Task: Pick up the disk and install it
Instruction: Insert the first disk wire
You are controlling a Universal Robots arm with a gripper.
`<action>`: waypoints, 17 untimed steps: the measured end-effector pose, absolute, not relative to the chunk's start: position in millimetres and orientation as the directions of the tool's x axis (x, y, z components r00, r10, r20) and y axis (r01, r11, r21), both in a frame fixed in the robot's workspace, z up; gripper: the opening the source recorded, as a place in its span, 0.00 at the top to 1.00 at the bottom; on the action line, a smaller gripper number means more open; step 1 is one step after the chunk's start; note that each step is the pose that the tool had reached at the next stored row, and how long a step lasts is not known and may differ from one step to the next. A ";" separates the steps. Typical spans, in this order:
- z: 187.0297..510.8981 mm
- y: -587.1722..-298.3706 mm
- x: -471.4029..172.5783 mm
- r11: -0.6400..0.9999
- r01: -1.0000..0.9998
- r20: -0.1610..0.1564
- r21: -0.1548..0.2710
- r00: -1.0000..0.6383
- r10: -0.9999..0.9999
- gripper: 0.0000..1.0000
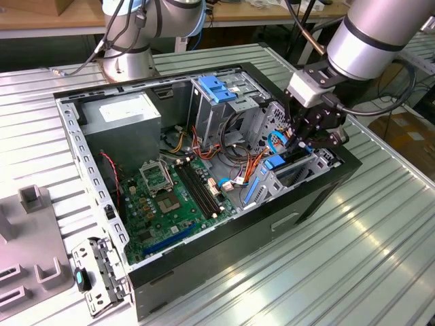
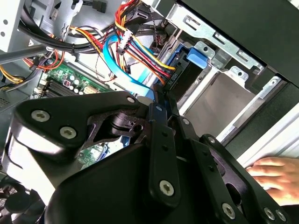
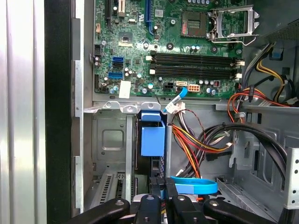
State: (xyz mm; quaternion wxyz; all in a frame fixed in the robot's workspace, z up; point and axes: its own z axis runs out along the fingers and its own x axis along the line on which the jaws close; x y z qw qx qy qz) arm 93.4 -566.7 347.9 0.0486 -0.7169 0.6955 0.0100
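The gripper (image 1: 307, 136) is reaching down into the open computer case (image 1: 204, 268), which is lying on its side on the ribbed table (image 1: 353, 258), at the drive bay near the case's front wall on the exterior view's right. Its jaws are pressed narrow, pinching a blue flat cable; the disk's blue carrier frame is sitting partway into the metal bay (image 3: 110, 140), just below the motherboard (image 3: 187, 46) in the first wrist view. In the second wrist view the blue frame tab (image 2: 196, 58) is lying against the bay's rail, with the blue flat cable (image 2: 122, 70) and a bundle of coloured power wires (image 2: 140, 44) crossing right beside it. The risk, as I judge it, is that the disk is going in slightly skewed and binding on the rails, or that the loose cables are getting trapped between disk and bay. A person's hand (image 2: 275, 171) is resting at the case's edge, close to the arm.
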 end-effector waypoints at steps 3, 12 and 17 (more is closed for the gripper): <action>347.1 -566.9 93.4 -0.028 -0.998 -0.082 -0.056 0.033 -0.996 0.84; 342.3 -567.8 93.9 -0.028 -0.998 -0.084 -0.056 0.032 -0.996 0.84; 339.9 -568.8 94.0 -0.028 -0.998 -0.085 -0.056 0.033 -0.996 0.84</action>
